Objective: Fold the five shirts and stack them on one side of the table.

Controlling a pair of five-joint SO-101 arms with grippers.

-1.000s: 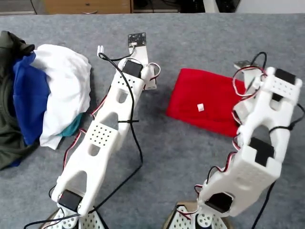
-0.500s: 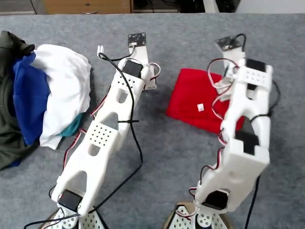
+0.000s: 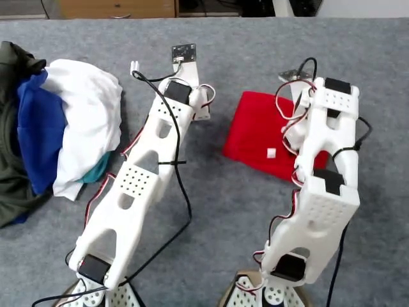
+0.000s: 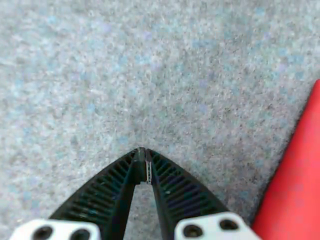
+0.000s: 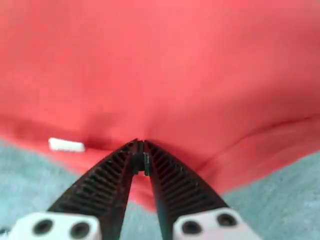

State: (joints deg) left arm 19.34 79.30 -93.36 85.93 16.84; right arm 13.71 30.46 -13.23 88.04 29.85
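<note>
A folded red shirt (image 3: 259,131) with a small white tag (image 3: 271,153) lies right of the table's middle. My right gripper (image 5: 139,152) is shut, its tips together just over the red cloth (image 5: 165,65) near the tag (image 5: 66,145); I see no fold pinched between them. The right arm (image 3: 323,160) covers the shirt's right part. My left gripper (image 4: 142,159) is shut over bare grey carpet, with the red shirt's edge (image 4: 295,190) close beside it. At the far left, unfolded shirts lie heaped: white (image 3: 89,112), blue (image 3: 38,131), dark green (image 3: 11,179) and a bit of teal (image 3: 99,169).
The left arm (image 3: 153,160) stretches up the middle of the grey carpeted table (image 3: 230,204). A cable (image 3: 182,192) hangs off it. Wooden furniture (image 3: 118,7) stands beyond the far edge.
The right arm has swung left from the shirt's right edge and now hangs over the red shirt. The left arm and the shirt pile have not moved.
</note>
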